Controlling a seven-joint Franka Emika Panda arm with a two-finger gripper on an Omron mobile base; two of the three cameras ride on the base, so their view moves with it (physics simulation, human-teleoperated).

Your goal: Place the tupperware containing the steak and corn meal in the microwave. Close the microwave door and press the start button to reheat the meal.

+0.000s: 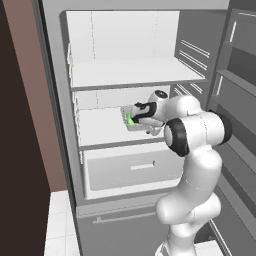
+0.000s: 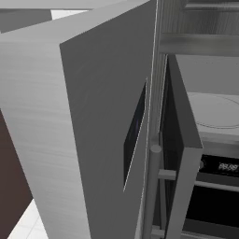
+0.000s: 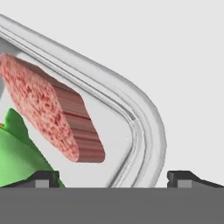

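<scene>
Tupperware [image 1: 131, 120] sits on the middle shelf [image 1: 102, 131] of the open fridge, and my gripper [image 3: 113, 177] is right over it with its jaws spread wide, one fingertip [image 3: 41, 179] inside the tub above the green lump [image 3: 17, 157], the other beyond the rim; steak [image 3: 52, 116] lies between them

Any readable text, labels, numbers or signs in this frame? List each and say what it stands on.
Digital display on the black panel at the lower right of the right base view: lit digits, too blurred to read.
Tupperware, the fridge shelves and the fridge door: no text or labels.
</scene>
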